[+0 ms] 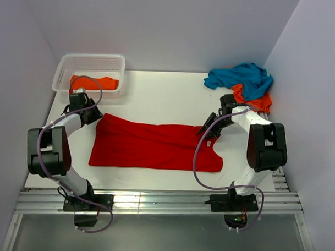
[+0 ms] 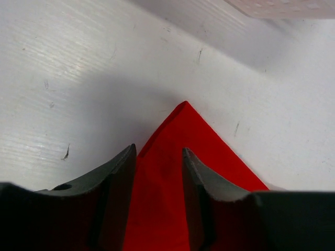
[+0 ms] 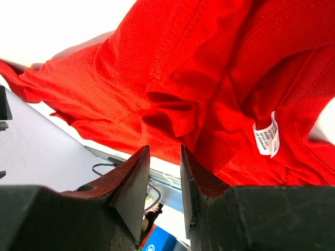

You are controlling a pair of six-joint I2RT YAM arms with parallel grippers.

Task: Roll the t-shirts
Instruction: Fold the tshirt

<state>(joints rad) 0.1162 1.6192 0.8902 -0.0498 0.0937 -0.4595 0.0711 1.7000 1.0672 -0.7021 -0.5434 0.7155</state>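
We see the red t-shirt (image 1: 156, 147) lying on the white counter (image 1: 157, 97) between the two arms. It is folded into a long band that runs left to right, with its right end flaring a little toward the near edge.

The left fingers (image 2: 118, 178) hang over the band's far left corner. They are spread, and in the gap between them we see the red cloth lying flat, its pointed corner reaching out past the tips onto bare counter. Nothing looks pinched there.

The right fingers (image 3: 133, 180) sit at the far edge of the shirt's right end, near the neck. A narrow gap stands between them. A bunched fold of red cloth lies right at their tips, but the tips do not pinch it. A small white tag (image 3: 266, 133) shows on the cloth to the right of them.

At the far left corner stands a white basket (image 1: 62, 72) with a folded orange t-shirt (image 1: 94, 81) inside. At the far right corner a teal t-shirt (image 1: 241, 76) lies crumpled in a heap, partly on top of a second orange t-shirt (image 1: 256, 101). Both are well apart from the red one.
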